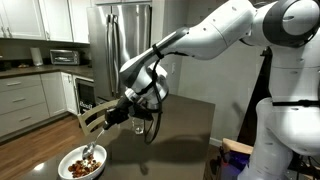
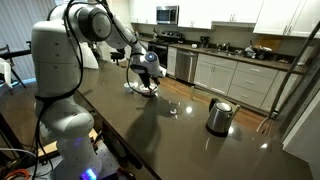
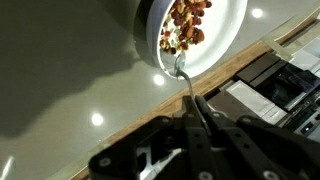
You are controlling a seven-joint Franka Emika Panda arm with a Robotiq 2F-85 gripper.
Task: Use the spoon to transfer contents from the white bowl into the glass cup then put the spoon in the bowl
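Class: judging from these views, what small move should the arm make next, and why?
Probably push the spoon deeper under the contents and scoop: the gripper grips its handle, and its tip sits just inside the rim of the white bowl, beside the pieces.

Operator: What surrounds the station?
Guide: You are in a kitchen. Note the white cabinets, the steel refrigerator and the toaster oven on the far counter.
Operator: And the surfaces?
Guide: Your worktop is dark and glossy, with bright light spots. The floor is wood-toned.
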